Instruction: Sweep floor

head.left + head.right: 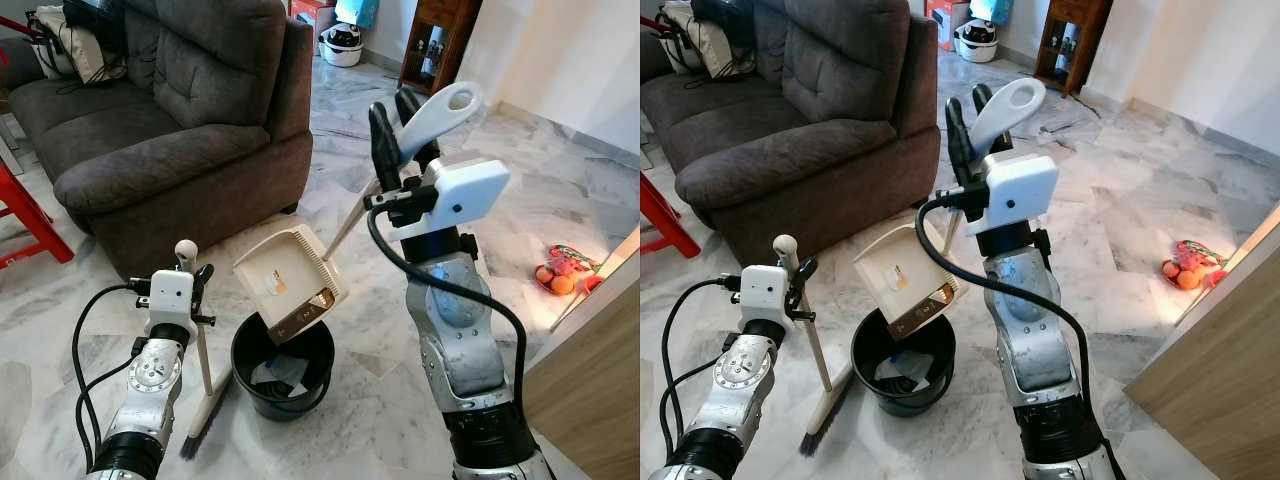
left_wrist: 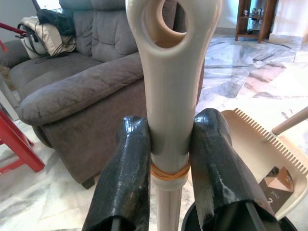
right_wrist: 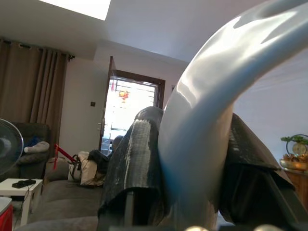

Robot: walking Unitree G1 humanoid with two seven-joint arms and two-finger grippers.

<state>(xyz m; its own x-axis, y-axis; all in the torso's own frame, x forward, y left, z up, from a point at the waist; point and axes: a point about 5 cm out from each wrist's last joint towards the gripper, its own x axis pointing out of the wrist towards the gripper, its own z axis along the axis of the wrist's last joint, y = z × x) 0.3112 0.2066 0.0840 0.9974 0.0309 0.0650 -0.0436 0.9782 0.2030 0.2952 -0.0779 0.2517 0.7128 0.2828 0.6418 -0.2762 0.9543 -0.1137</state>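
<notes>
Both pincers gripped handles: right pincer tilted the cream plastic dustpan over the round black bin, probably emptying debris; left pincer steadied the upright beige broom just left.

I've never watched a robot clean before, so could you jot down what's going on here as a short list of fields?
Left pincer: shut on the broom, bristles on the floor
Right pincer: shut on the dustpan handle
Dustpan: tilted over the black bin, small brown carton inside it
Bin: on marble floor, rubbish inside
Nearby: brown sofa, fruit bag on floor
</notes>
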